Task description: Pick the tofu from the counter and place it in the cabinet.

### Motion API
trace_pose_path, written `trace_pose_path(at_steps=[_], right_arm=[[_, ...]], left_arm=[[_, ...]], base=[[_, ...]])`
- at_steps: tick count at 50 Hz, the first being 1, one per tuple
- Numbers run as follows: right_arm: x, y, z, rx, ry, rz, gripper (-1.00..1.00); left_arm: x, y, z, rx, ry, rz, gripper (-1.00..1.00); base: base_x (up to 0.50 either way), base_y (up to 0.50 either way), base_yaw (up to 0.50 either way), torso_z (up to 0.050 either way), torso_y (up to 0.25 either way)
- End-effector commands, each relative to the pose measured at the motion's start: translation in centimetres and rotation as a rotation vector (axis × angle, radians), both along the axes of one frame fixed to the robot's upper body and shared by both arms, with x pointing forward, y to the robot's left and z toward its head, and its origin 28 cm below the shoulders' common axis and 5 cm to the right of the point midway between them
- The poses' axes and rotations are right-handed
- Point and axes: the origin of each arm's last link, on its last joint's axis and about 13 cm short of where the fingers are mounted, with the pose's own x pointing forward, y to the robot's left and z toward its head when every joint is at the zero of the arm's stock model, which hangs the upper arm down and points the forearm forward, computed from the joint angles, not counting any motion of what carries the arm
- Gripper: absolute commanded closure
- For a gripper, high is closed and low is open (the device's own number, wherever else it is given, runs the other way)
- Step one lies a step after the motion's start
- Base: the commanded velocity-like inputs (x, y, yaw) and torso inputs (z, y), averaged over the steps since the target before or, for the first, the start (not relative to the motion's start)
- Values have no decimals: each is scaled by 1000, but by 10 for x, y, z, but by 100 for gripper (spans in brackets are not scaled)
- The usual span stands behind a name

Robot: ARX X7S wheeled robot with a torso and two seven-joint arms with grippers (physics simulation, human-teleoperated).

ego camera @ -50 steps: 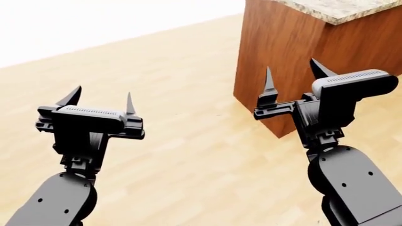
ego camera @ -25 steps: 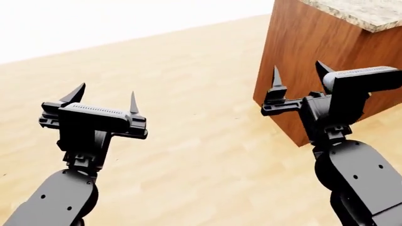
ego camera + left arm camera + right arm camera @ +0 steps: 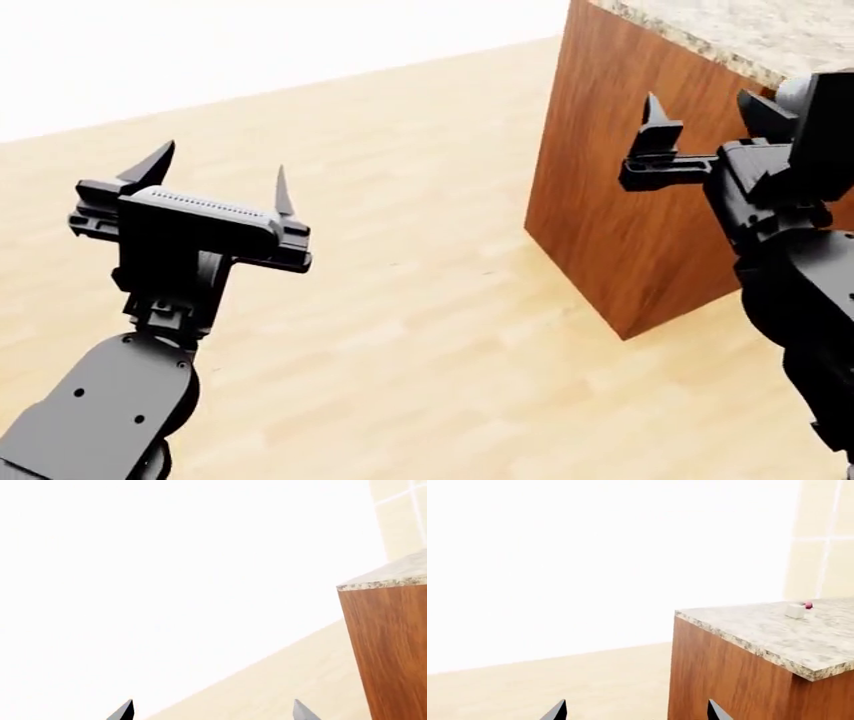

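Observation:
The tofu [image 3: 794,610], a small off-white block, lies far back on the counter [image 3: 760,630], seen only in the right wrist view. The counter's granite top and wood side also show at the head view's upper right [image 3: 607,180] and in the left wrist view [image 3: 390,645]. My right gripper [image 3: 705,108] is open and empty in the air in front of the counter's wood side, well short of the tofu. My left gripper [image 3: 218,180] is open and empty over the floor, away from the counter. Both wrist views show only spread fingertips [image 3: 127,711] [image 3: 560,711]. The cabinet is out of view.
A small pink radish-like vegetable [image 3: 808,605] lies right beside the tofu. Light wood floor [image 3: 400,330] stretches in front of the counter's corner. A bright white wall fills the background, with pale tiled wall [image 3: 820,540] behind the counter.
My right gripper has risen and moved right, still in the air short of the counter's side. The view has shifted a little around the counter corner. The left gripper has barely moved.

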Motion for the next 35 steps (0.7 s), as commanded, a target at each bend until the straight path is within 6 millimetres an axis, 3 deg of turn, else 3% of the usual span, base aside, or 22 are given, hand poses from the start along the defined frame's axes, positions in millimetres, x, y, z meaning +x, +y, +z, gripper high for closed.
trace_pose_path(at_steps=[1, 25, 35], right_arm=[[1, -12, 9, 38, 12, -33, -100], [11, -25, 11, 44, 45, -54, -100], [10, -24, 16, 31, 52, -16, -100]], left_arm=[[-2, -2, 3, 19, -9, -6, -100], [-1, 0, 10, 37, -3, -1, -100], [8, 12, 37, 90, -28, 3, -100]], base=[[-489, 84, 0, 0, 0], [-494, 47, 0, 0, 1], [-498, 16, 0, 0, 0]])
